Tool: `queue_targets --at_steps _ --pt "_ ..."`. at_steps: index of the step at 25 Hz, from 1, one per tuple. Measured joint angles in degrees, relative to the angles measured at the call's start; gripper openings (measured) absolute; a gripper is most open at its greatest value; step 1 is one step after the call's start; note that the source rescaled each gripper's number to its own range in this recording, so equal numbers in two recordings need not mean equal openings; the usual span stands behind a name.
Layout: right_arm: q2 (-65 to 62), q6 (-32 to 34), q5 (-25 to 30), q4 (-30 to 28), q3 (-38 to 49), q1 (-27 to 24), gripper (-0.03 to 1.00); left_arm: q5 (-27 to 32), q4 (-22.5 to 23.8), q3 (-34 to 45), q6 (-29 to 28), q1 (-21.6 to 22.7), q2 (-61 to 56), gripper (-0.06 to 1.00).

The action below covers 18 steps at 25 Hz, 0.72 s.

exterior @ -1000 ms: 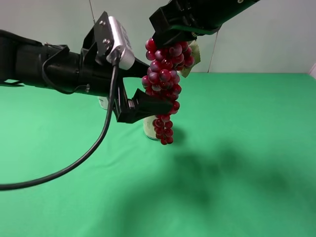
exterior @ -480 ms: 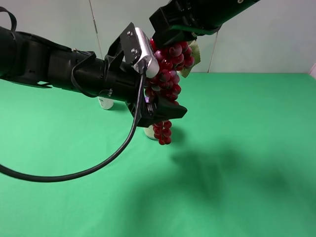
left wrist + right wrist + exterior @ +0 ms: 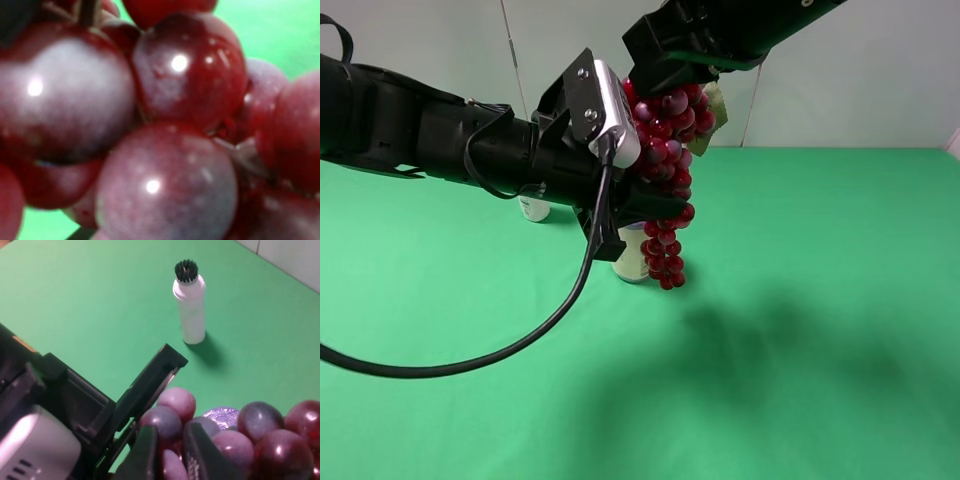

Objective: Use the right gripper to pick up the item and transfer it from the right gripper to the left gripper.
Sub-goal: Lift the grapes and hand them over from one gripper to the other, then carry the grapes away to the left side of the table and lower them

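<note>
A bunch of dark red grapes (image 3: 665, 150) hangs in the air above the green table (image 3: 820, 300). My right gripper (image 3: 670, 82) comes in from the top and is shut on the top of the bunch; its two fingers (image 3: 145, 452) sit close together among the grapes (image 3: 270, 440). My left gripper (image 3: 655, 202) reaches in from the left and its jaws sit closed on the middle of the bunch. One of its fingers (image 3: 150, 380) lies alongside the grapes. Grapes (image 3: 165, 190) fill the left wrist view.
A white bottle with a black brush cap (image 3: 190, 310) stands on the table, partly hidden behind the left arm (image 3: 533, 208). A pale container with a silvery top (image 3: 632, 255) stands just under the bunch. The left arm's black cable (image 3: 520, 340) hangs over the table.
The left gripper moved right onto the bunch, then its lower finger rose against the grapes. The bunch swung slightly right. The right gripper stayed still.
</note>
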Motion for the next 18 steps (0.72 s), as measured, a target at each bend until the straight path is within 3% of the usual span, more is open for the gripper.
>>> queue_targets --at_steps 6,8,11,12,14,18 --pt "0.0 0.24 0.0 0.0 0.0 0.0 0.02 0.0 0.0 0.0 0.92 0.0 0.0 0.01" --pt "0.0 0.8 -0.15 0.0 0.0 0.0 0.22 0.0 0.0 0.0 0.94 0.0 0.0 0.01" --pt "0.0 0.28 -0.68 -0.81 0.0 0.0 0.71 -0.06 0.35 0.0 1.06 0.0 0.1 0.01" --pt "0.0 0.03 -1.02 -1.87 0.0 0.0 0.81 -0.06 0.72 0.0 1.2 0.0 0.1 0.01" --pt "0.0 -0.19 -1.9 -3.34 0.0 -0.05 0.93 0.05 0.72 0.0 1.44 0.0 0.1 0.01" --pt "-0.51 -0.32 -3.92 -3.71 0.0 -0.05 0.98 0.5 0.77 0.0 1.76 0.0 0.1 0.01"
